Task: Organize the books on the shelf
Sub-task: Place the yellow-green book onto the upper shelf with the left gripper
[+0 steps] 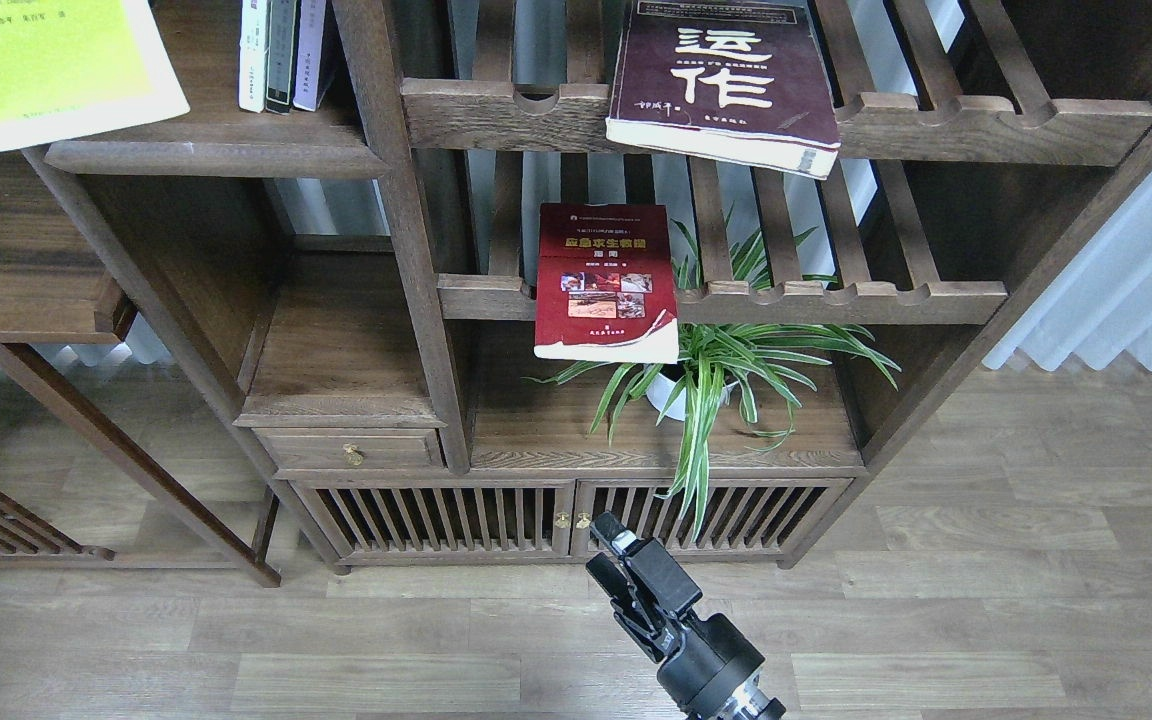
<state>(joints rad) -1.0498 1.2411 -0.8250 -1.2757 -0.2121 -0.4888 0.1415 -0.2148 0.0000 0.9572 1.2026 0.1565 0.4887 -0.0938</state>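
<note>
Three books unshelved: we see maroon book [726,85] and red book [606,285] on slatted racks [936,125], yellow-green book [36,70] over the shelf [216,155]; right gripper [626,560] idle, its jaws open, how far unclear.

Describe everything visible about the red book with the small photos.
The red book is a paperback with yellow title characters and a block of small photos on its cover. It lies face up on the lower slatted rack, its near end overhanging the notched front rail above the potted plant. Pale page edges show along the bottom. No gripper touches it.
</note>
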